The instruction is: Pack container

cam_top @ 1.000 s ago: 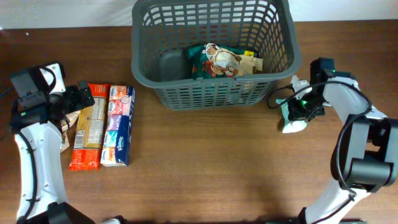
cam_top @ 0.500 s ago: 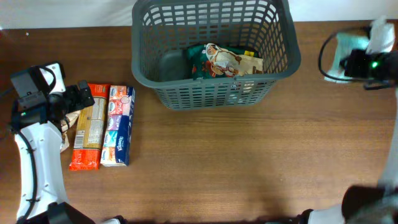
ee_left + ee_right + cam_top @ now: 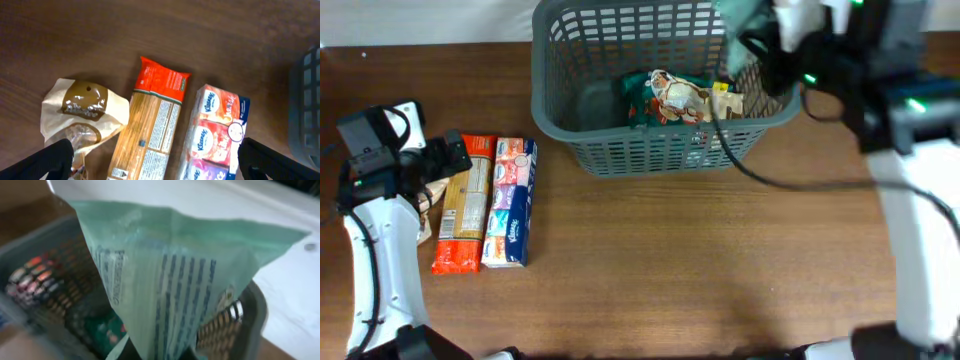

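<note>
Right pincer has swung up and to the left, over the shopping basket.
It grips a pale green packet; left pincer gapes wide, empty.

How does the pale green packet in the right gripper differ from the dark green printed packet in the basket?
The pale green plastic packet shows only lines of small print; the dark green printed packet carries a bright picture. The pale one is held by the right gripper above the large dark grey slotted plastic basket; the dark one lies on its base. Both are soft bags.
</note>
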Action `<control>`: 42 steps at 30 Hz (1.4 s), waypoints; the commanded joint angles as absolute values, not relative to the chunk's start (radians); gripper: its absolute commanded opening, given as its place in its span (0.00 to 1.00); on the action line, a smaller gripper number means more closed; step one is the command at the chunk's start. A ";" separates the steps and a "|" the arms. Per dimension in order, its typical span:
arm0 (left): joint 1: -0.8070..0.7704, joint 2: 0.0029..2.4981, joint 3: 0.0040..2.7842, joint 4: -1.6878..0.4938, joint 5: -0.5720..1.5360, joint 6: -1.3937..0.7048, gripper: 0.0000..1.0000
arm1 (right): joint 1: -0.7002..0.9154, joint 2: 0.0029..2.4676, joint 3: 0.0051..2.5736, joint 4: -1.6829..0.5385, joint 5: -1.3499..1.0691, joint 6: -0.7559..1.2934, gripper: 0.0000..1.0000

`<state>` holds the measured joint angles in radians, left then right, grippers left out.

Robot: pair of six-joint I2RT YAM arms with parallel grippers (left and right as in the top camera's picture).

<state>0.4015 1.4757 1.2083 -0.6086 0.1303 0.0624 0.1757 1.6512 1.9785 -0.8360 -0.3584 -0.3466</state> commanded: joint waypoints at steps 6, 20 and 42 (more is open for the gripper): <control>0.407 1.480 1.229 -0.607 0.126 0.060 0.99 | 0.190 1.925 1.982 -0.799 -0.303 -0.176 0.04; 0.407 1.480 1.229 -0.607 0.126 0.060 0.99 | 0.181 1.905 1.983 -0.882 -0.283 -0.149 0.64; 0.407 1.480 1.229 -0.664 0.378 0.060 0.99 | -0.295 1.468 1.944 -1.144 -0.018 -0.091 0.99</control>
<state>0.4015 1.4757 1.2106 -0.6235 0.1791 0.0624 -0.2871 1.4616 1.9659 -1.1004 -0.0250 -0.1070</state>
